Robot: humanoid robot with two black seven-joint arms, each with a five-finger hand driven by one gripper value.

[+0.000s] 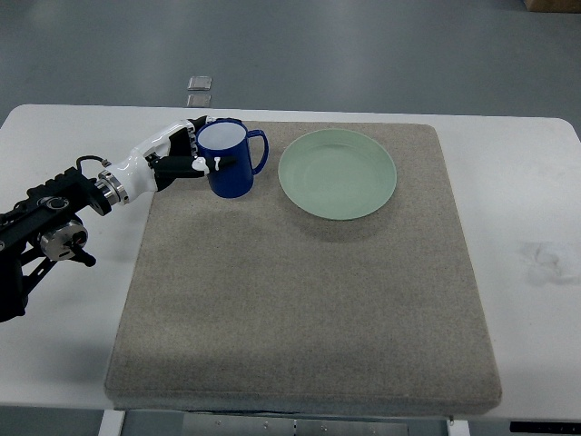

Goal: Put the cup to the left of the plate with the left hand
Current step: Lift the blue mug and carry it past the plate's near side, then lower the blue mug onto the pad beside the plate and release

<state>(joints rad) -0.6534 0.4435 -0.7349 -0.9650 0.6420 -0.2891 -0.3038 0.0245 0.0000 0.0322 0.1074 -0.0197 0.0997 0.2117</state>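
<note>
A dark blue cup with a white inside is held upright over the grey mat, its handle turned right toward the plate. The pale green plate lies just right of it, a small gap between them. My left hand comes in from the left edge and wraps the cup's left side, thumb on the near wall, fingers behind the rim. Whether the cup's base rests on the mat or hovers just above it cannot be told. The right arm does not show.
The mat covers most of the white table. My left forearm, black with cables, lies over the table's left part. Two small grey squares lie on the floor beyond the far edge.
</note>
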